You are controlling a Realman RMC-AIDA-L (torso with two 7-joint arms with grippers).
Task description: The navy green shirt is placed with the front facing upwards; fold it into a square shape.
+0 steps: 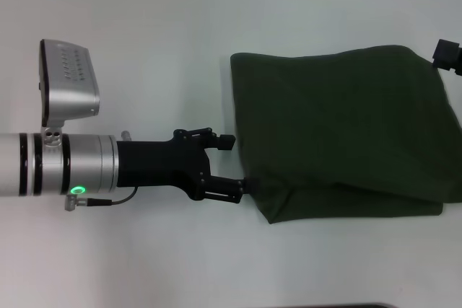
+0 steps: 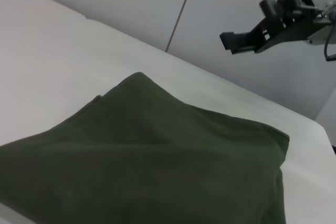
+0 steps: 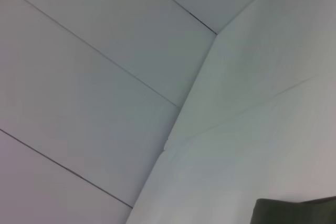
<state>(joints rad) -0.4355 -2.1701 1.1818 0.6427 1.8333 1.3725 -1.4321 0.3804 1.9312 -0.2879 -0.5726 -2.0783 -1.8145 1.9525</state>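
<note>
Nearest the head camera, the left arm's silver barrel is seen at the left of the frame, its left claw [image 1: 240, 163] spread wide against the left edge of the navy green shirt [image 1: 346, 131]; one fingertip is touching the lower left corner of the cloth. Folded into a rough square, the shirt is laid on the white bench [image 1: 159, 27] at centre right. The right claw [image 1: 446, 55] is glimpsed at the upper right edge; its state cannot be told.
</note>
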